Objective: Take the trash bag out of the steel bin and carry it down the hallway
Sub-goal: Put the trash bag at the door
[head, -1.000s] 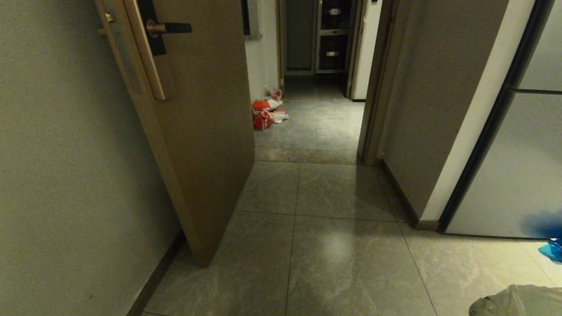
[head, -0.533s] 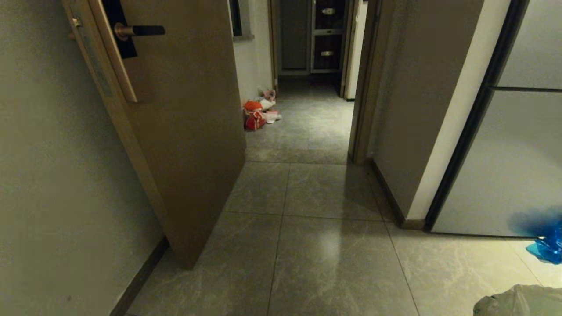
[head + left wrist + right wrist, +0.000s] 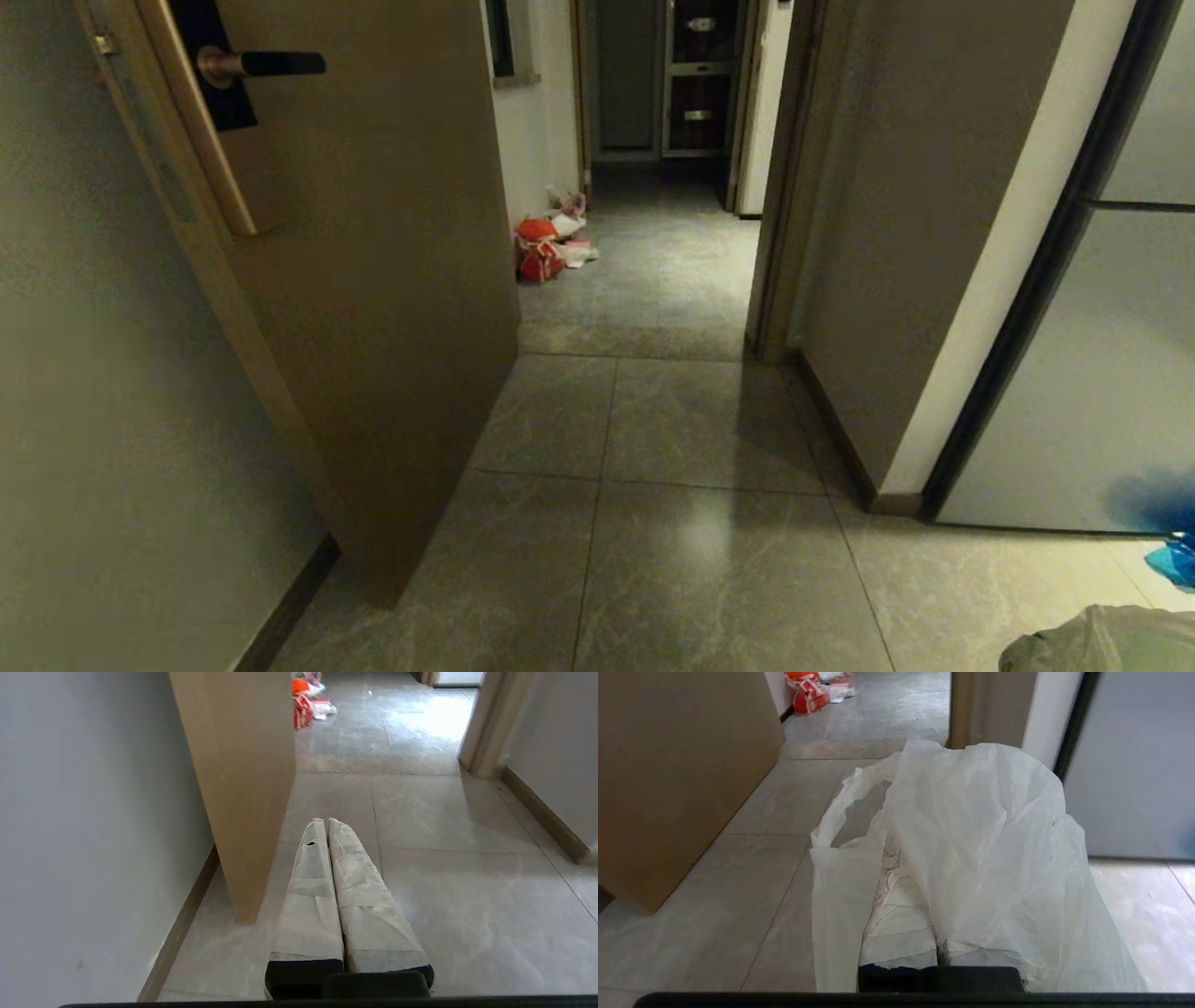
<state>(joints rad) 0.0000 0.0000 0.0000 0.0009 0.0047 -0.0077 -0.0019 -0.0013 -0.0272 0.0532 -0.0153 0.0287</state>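
The hallway [image 3: 672,523] fills the head view, its grey marbled floor tiles running from the bottom edge up to a dark doorway at the top centre. An open wooden door [image 3: 373,280] takes up the left half of the frame, its dark lever handle [image 3: 266,63] in the upper left. A silver-grey refrigerator with a dark side edge stands along the right side. The trash bag [image 3: 971,858] shows as a pale crumpled patch in the lower right corner of the head view; in the right wrist view it drapes over the right gripper [image 3: 901,896], whose taped fingers are closed on the plastic. The left gripper [image 3: 327,826] hangs above the floor, fingers pressed together, holding nothing. An orange-red bag [image 3: 537,252] lies far down the passage, just above centre. A blue scrap [image 3: 1174,560] sits at the right edge.
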